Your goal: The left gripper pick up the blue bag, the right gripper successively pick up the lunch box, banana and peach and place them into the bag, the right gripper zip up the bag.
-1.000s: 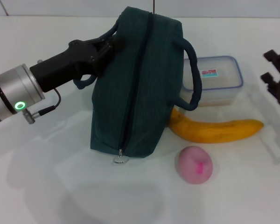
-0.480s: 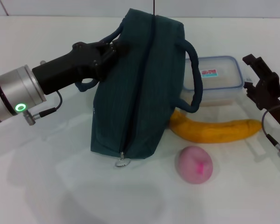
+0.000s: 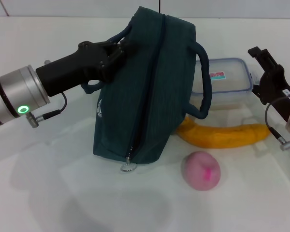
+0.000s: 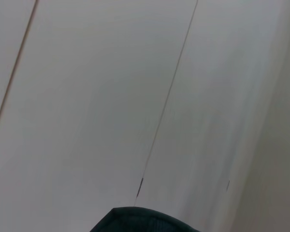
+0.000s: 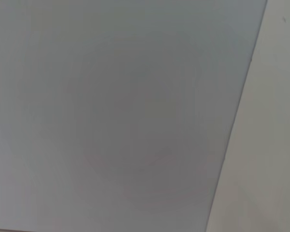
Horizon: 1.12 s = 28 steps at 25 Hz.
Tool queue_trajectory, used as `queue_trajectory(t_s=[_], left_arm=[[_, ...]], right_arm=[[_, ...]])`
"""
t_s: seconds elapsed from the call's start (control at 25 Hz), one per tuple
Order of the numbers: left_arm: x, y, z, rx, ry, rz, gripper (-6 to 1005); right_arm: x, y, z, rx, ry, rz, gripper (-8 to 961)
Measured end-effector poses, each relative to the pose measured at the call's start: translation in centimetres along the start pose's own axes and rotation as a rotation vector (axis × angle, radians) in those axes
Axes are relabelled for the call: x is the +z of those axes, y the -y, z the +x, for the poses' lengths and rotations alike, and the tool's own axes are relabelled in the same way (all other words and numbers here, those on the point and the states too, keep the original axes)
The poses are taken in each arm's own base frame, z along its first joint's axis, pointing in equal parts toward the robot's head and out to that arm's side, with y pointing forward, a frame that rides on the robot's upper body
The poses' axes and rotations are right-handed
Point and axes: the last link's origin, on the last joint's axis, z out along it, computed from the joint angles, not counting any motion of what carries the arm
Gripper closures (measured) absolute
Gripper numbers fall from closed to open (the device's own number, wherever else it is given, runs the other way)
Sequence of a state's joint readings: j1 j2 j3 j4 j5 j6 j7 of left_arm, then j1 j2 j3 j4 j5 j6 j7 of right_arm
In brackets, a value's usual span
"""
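The blue bag point(image 3: 145, 96) stands tilted on the white table, its zip line running down to a metal pull point(image 3: 127, 167). My left gripper point(image 3: 112, 52) is shut on the bag's near-side handle; a bit of bag fabric point(image 4: 145, 220) shows in the left wrist view. Behind the bag's other handle sits the clear lunch box point(image 3: 228, 83) with a blue rim. The banana point(image 3: 224, 135) lies in front of it, partly under the bag. The pink peach point(image 3: 201, 170) rests nearer me. My right gripper point(image 3: 264, 67) hovers open just right of the lunch box, holding nothing.
The bag's right handle point(image 3: 203, 79) loops out over the lunch box's left side. The right arm's cable and silver wrist point(image 3: 285, 130) hang above the banana's right tip. The right wrist view holds only a plain grey surface.
The right gripper has come in from the right edge toward the lunch box. The left gripper has pulled the bag's top slightly up and to the right.
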<state>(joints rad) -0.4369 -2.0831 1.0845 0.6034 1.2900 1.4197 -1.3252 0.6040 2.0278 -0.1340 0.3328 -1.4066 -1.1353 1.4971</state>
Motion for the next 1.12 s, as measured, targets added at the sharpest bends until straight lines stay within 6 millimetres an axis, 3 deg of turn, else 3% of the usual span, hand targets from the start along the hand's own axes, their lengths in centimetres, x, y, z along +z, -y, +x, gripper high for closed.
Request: queue_trajectory(t_s=[0.52, 0.6, 1.04, 1.12], left_arm=[[0.4, 0.0, -0.1, 0.002, 0.001, -0.003, 960], [0.4, 0.0, -0.1, 0.001, 0.001, -0.002, 960], [0.6, 0.0, 0.1, 0.000, -0.001, -0.008, 960], [0.6, 0.0, 0.1, 0.002, -0.001, -0.008, 960]], right_arm=[[-0.1, 0.1, 0.4, 0.019, -0.004, 0.004, 83], [-0.2, 0.1, 0.4, 0.016, -0.001, 0.001, 259], [-0.9, -0.3, -0.1, -0.006, 0.042, -0.050, 727], [-0.9, -0.3, -0.1, 0.002, 0.051, -0.049, 739]])
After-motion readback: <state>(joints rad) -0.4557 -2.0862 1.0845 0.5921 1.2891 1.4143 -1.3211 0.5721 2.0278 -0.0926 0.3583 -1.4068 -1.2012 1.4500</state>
